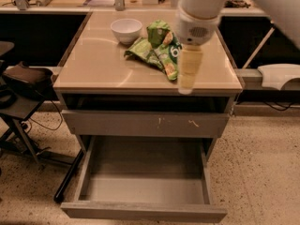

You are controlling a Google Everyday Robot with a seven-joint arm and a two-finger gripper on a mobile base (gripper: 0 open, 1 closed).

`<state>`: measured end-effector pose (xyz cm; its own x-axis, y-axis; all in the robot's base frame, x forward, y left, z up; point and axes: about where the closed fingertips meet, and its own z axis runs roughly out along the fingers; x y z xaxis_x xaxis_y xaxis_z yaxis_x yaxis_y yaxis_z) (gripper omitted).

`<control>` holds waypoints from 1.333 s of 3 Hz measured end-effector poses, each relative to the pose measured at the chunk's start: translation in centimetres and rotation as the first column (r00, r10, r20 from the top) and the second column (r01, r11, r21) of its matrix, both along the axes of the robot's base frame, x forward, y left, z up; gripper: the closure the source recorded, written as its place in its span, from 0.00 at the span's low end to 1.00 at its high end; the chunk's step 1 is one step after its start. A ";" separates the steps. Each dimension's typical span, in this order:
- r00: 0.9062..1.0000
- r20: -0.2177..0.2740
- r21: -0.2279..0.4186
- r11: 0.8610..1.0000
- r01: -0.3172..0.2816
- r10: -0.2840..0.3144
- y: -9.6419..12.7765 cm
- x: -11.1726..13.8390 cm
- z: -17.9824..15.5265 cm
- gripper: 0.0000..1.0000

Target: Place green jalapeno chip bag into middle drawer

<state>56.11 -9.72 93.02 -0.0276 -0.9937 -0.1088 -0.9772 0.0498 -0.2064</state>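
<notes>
At the far left, off the worktop, we see a dark seat (26,78). A white bowl (126,29) sits near the back edge. Just right of it, the green jalapeno chip bag (158,32) rests against a brighter green bag (169,55). Below the front edge, the middle drawer (140,213) stands open under a scratched drawer front (145,123). The arm (200,13) comes down from the back right corner and partly hides the brighter bag. The gripper (187,83) hangs over the front edge, right of centre. We cannot tell whether it is open or closed.

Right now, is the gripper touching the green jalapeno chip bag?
Cannot tell: the camera view puts the gripper beside the green jalapeno chip bag, its height unclear.
</notes>
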 end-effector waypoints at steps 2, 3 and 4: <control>0.996 0.088 -0.024 0.999 -0.029 0.031 9.4 11.4 -0.8 0.00; 0.995 0.092 -0.022 0.999 -0.028 0.030 9.4 11.6 -0.9 0.00; 0.994 0.107 -0.035 0.999 -0.033 0.037 9.9 14.0 -0.8 0.00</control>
<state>70.10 0.16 92.23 0.0174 -0.9970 -0.0759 -0.9502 0.0071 -0.3115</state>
